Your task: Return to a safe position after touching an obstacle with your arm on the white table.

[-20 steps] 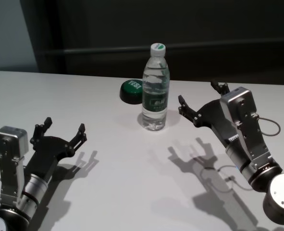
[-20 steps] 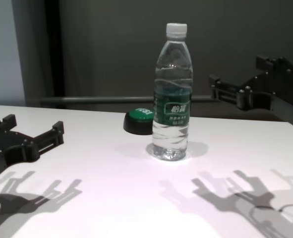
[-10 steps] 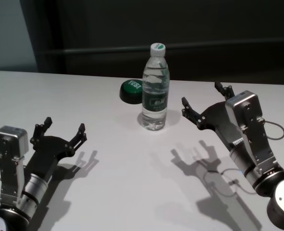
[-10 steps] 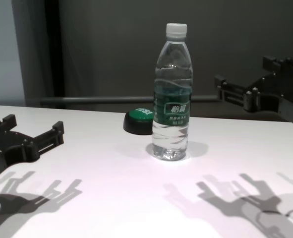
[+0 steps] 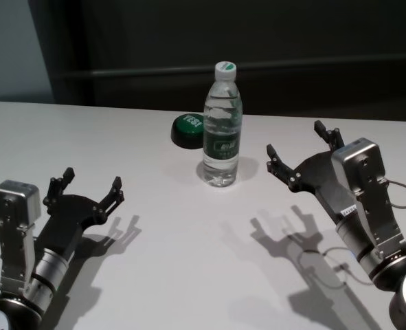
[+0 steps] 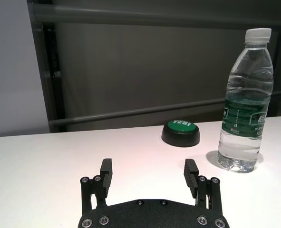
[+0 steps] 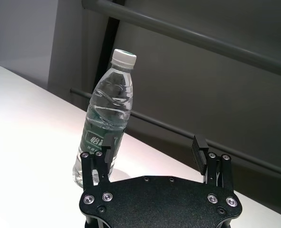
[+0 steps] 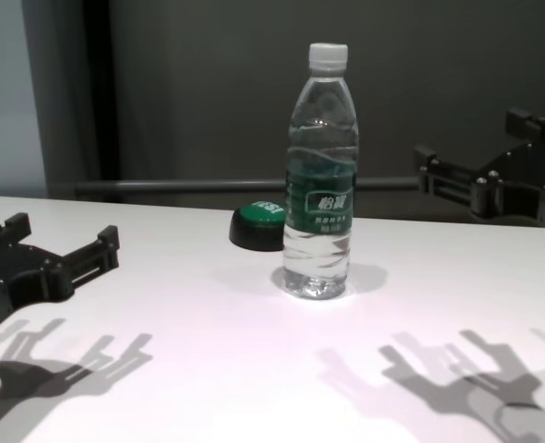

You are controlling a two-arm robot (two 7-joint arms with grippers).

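Note:
The obstacle, a clear water bottle (image 5: 222,130) with a white cap and dark green label, stands upright on the white table (image 5: 189,240) at mid back. My right gripper (image 5: 295,139) is open and empty. It hovers above the table to the right of the bottle, with a clear gap between them. The right wrist view shows the bottle (image 7: 104,128) beyond the gripper (image 7: 154,142), off to one finger's side. My left gripper (image 5: 93,177) is open and empty, low at the near left. The bottle (image 8: 320,185) also shows in the chest view.
A low black dome button with a green top (image 5: 187,129) sits just behind and left of the bottle, also in the left wrist view (image 6: 180,133). A dark wall with a horizontal rail runs behind the table's far edge.
My right gripper has moved to the right and slightly back toward me, widening its gap from the bottle. The bottle, the button and my left arm have not moved.

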